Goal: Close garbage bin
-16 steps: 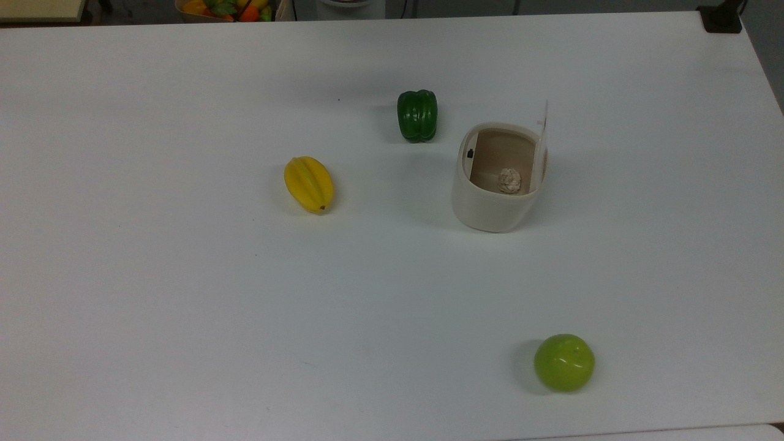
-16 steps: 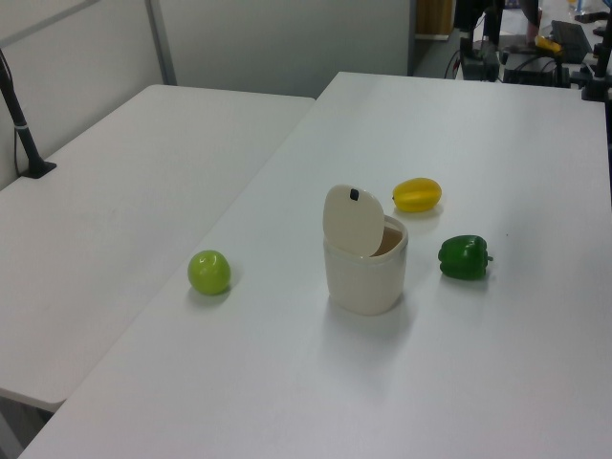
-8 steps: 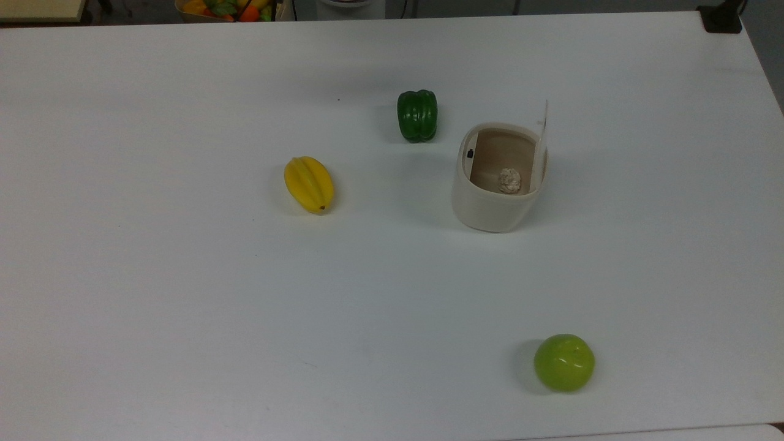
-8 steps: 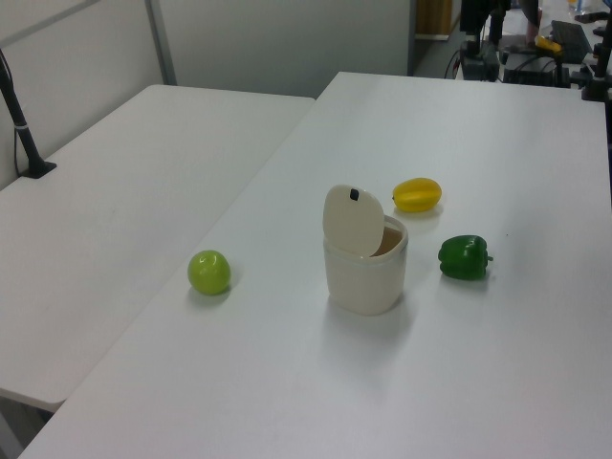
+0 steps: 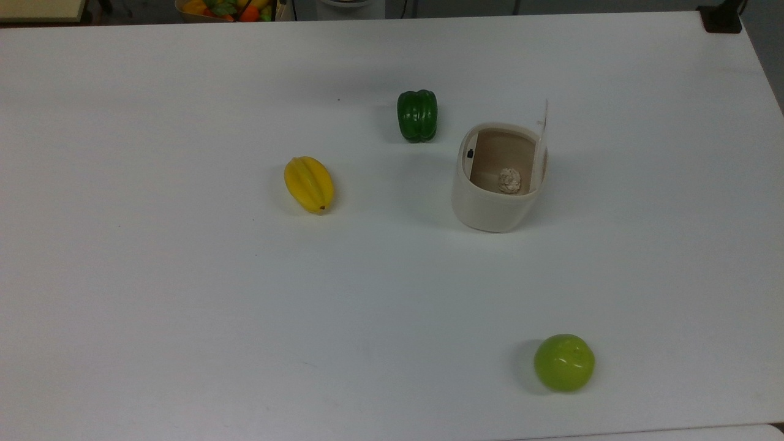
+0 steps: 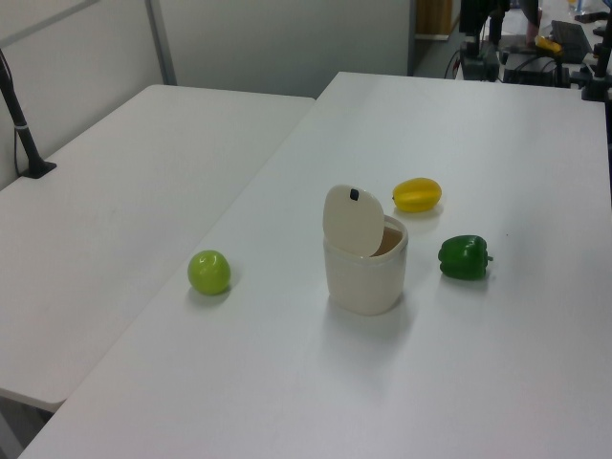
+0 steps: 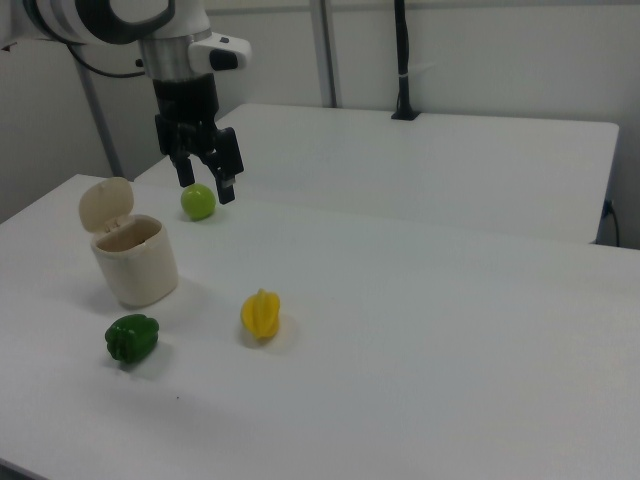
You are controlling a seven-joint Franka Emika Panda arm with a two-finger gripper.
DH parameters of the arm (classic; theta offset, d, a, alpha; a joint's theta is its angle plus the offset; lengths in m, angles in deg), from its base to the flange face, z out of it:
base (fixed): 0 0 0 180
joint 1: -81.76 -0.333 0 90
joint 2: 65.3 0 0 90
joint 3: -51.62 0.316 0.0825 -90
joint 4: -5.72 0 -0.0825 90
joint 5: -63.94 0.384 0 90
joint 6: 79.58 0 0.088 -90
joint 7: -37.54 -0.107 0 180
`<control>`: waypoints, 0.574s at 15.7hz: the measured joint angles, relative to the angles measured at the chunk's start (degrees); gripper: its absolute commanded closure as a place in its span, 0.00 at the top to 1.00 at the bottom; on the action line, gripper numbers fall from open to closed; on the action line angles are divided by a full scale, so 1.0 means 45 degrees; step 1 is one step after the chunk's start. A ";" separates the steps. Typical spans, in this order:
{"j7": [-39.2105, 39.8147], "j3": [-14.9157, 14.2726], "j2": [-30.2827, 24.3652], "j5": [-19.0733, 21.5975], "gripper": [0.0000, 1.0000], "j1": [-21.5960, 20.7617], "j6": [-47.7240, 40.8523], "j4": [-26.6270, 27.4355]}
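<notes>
The cream garbage bin (image 5: pixel 493 202) (image 6: pixel 364 275) (image 7: pixel 135 262) stands on the white table with its flat lid (image 6: pixel 352 220) (image 7: pixel 106 203) hinged upright. A small black button (image 5: pixel 470 153) sits at the rim. Inside lies a crumpled beige wad (image 5: pixel 509 180). In the right view my gripper (image 7: pixel 206 185) hangs open in the air, above the table and to the right view's right of the bin, with nothing between its fingers.
A green bell pepper (image 5: pixel 417 115) (image 7: pixel 132 338) lies close beside the bin. A yellow starfruit (image 5: pixel 309 184) (image 7: pixel 261 313) and a green apple (image 5: pixel 564 362) (image 7: pixel 198 201) rest further off. A second table (image 6: pixel 115 191) adjoins this one. A fruit basket (image 5: pixel 226 8) sits past the far edge.
</notes>
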 measured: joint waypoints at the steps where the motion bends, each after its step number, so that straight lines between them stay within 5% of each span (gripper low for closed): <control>1: 0.0008 0.0011 0.0015 0.0004 1.00 -0.0001 0.0000 0.0004; 9: 0.0011 0.0153 0.0244 0.0129 1.00 -0.0017 0.0842 0.0035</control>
